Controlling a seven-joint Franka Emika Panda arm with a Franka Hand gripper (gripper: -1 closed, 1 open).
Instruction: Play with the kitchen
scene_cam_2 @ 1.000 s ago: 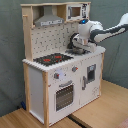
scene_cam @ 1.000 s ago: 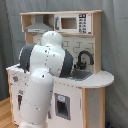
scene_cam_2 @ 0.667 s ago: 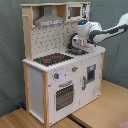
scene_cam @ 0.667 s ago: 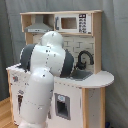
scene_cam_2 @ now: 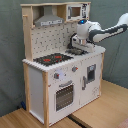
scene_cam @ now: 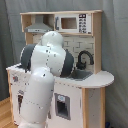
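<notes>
the kitchen (scene_cam_2: pixel 60 75) looks stiff and heavy, so work its faucet (scene_cam: pixel 84 57). you can't tell the gripper's (scene_cam_2: pixel 76 46) state.

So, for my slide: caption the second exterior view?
White robot arm reaching over the sink side of a white-and-wood toy kitchen.

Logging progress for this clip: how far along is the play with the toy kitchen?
Nothing looks finished: the kitchen has its oven door shut. In hand: the gripper is down at the sink end of the counter, beside the stovetop. Whatever play follows there is left.
</notes>
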